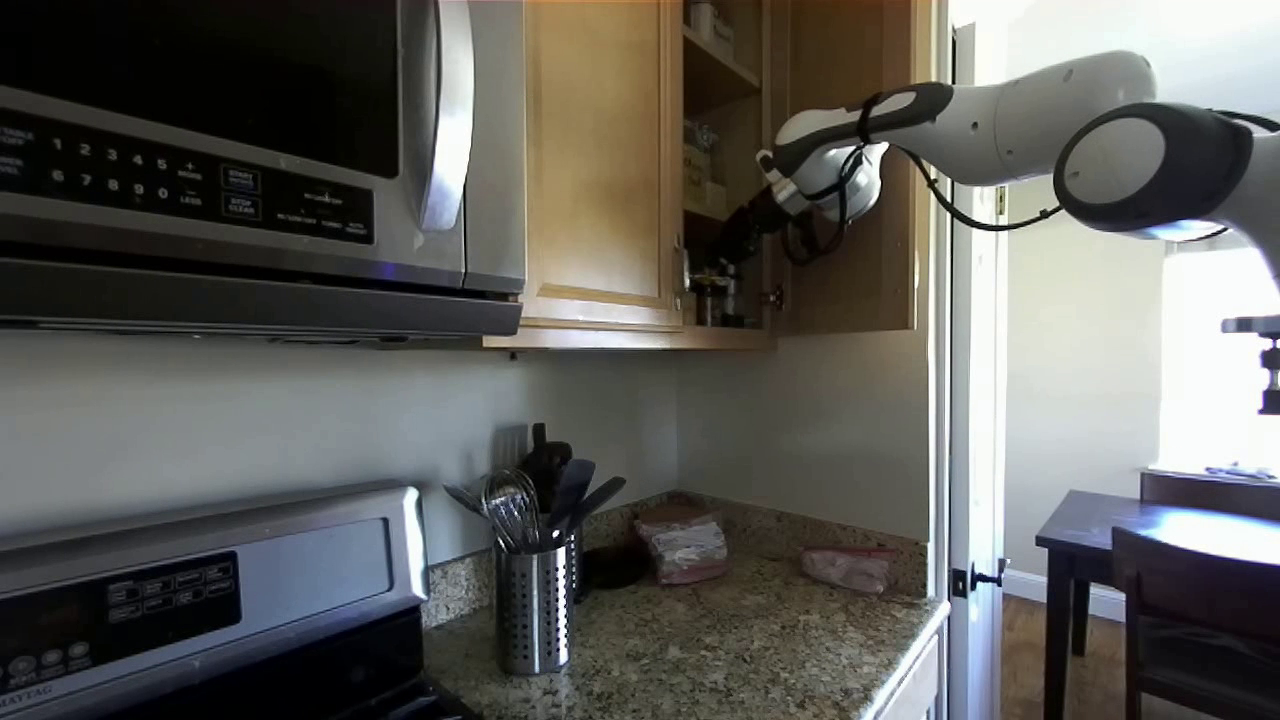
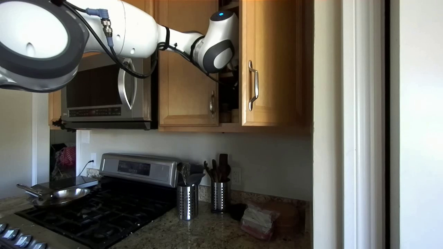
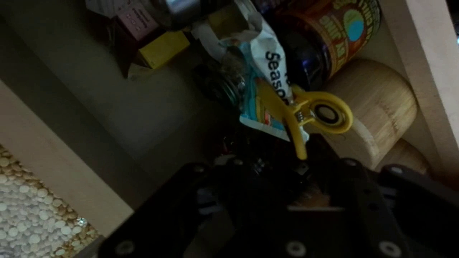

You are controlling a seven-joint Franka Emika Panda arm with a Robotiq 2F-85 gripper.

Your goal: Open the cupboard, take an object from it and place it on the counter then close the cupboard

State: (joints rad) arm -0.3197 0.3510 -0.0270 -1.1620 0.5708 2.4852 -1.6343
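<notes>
Cupboard [image 1: 600, 160]: one door [image 1: 850, 200] swung open, the neighbouring one closed, seen in both exterior views. Arm [image 1: 1070, 120] reaches through the open side; end effector [image 3: 292, 154] is inside, low in the opening.

Task item looks like the yellow clip [image 3: 293, 125]. It's in the cupboard, set across the edge of a seasoning packet [image 3: 274, 61], right at the jaws; in the wrist view one yellow end points down between them. Grip state: can't tell. Too dark around the tips to see whether they pinch the clip or only stand beside it.

Also in there, per wrist view: jar [image 3: 340, 32] with a red-and-yellow label just beside the packet, contact unclear; round wooden container [image 3: 376, 104] by the clip; small yellow box [image 3: 164, 50] on the packet's other side.

Bench [image 1: 690, 650]: steel holder [image 1: 533, 610] with utensils [image 1: 575, 485], second holder [image 2: 220, 197] near it, plastic bag [image 1: 685, 545] towards the back corner, another bag [image 1: 850, 568] by the side wall, apart from the first. Stove [image 2: 100, 211] adjoins the bench, steel pan [image 2: 65, 197] on it, microwave [image 1: 240, 60] above. Dining table [image 1: 1090, 520] and chair [image 1: 1190, 575] stand past the doorway.
</notes>
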